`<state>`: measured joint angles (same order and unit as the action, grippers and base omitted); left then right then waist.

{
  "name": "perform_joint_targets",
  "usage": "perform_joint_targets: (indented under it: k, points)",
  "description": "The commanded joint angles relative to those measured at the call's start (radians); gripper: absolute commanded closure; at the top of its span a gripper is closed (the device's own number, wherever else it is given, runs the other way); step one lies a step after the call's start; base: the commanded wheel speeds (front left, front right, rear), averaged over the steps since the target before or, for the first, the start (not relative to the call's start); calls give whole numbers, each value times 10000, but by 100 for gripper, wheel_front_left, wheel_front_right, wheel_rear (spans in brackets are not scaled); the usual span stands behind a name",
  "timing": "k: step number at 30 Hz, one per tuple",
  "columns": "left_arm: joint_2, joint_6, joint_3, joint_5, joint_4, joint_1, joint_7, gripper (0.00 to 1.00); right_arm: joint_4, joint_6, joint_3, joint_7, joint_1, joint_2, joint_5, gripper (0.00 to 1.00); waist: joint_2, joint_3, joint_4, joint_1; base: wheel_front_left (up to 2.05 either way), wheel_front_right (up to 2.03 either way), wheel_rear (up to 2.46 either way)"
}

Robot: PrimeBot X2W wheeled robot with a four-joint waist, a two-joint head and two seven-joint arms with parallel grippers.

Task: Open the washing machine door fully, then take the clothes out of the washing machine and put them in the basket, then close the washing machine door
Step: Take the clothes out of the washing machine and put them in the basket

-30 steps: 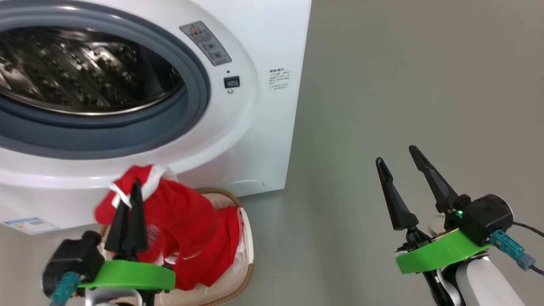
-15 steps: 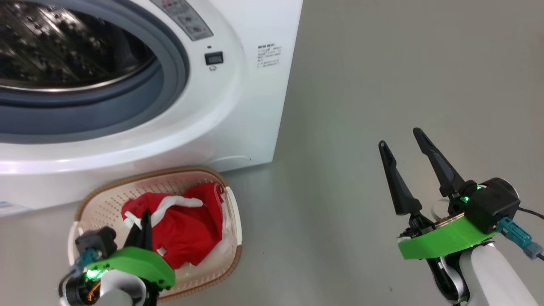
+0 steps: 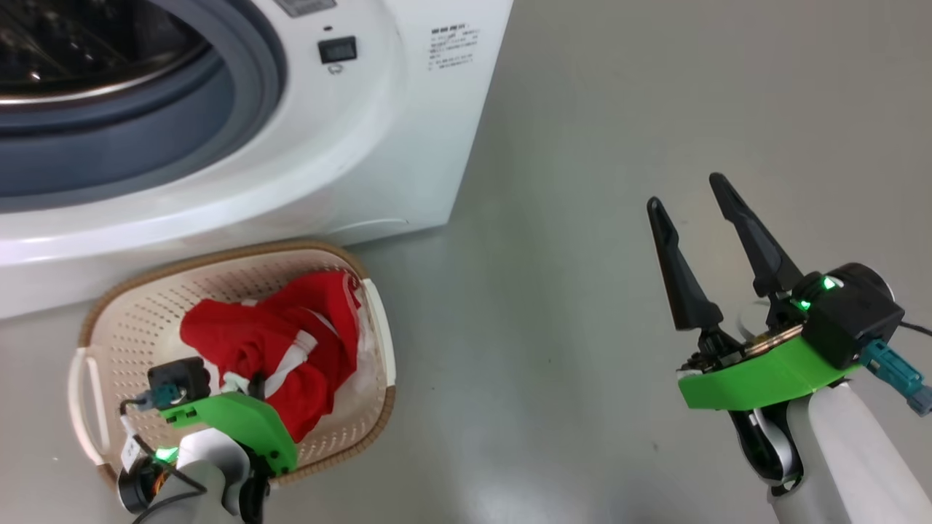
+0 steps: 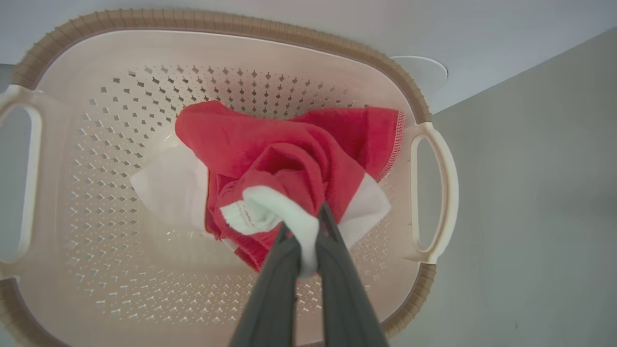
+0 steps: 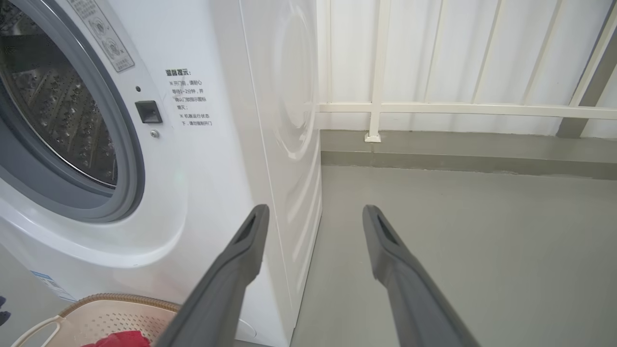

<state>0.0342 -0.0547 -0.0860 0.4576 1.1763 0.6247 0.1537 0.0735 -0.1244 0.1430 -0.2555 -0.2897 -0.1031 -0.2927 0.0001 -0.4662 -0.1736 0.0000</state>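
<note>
Red garment (image 4: pixel 289 144): bunched mid-basket (image 4: pixel 226 26), over white cloth (image 4: pixel 164 188)
left gripper (image 4: pixel 306 225): pinched on garment's white trim
right gripper (image 3: pixel 686 191): spread wide; empty
step: depositing
next: release; lift clear; recheck drum (image 5: pixel 62 120)

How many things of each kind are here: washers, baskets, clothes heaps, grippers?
washer: 1
basket: 1
clothes heap, red and white, in the basket: 1
grippers: 2, left gripper shut on the clothes heap, right gripper open
Total: 5
</note>
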Motion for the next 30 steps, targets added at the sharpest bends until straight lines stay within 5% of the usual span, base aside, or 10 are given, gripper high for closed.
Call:
perform_joint_targets:
  k: [1, 5, 7, 10, 12, 25, 30]
  points:
    - [232, -3, 183, -4, 242, 133, -22, 100, -274, -63, 195, -63, -125, -1, -77, 0, -1, -326, -179, 0, 0, 0, 0]
    - [251, 64, 235, 123, 737, 318, -204, 100, -274, -63, 218, -63, -221, 38, -86, 0, -1, -492, -275, 0, 0, 0, 0]
    - [258, 116, 226, 145, 855, 347, -250, 73, -275, -63, 241, -63, -254, 60, -94, 0, -1, -557, -310, 0, 0, 0, 0]
    - [296, 128, 176, 141, 955, 401, -240, 59, -262, -63, 253, -63, -297, 88, -108, 0, -1, -621, -338, 0, 0, 0, 0]
    - [306, 73, 131, 135, 989, 456, -171, 0, -238, -63, 237, -63, -306, 98, -112, 0, -1, -606, -327, 0, 0, 0, 0]
    - [222, -393, -221, 66, 681, 365, 1010, 0, 402, -63, -124, -63, -91, 211, 145, 0, -1, 595, 118, 0, 0, 0, 0]
    - [284, -212, -440, -448, -625, -118, 1074, 0, 769, -63, -212, -63, 49, 284, 156, 0, -1, 1204, 287, 0, 0, 0, 0]
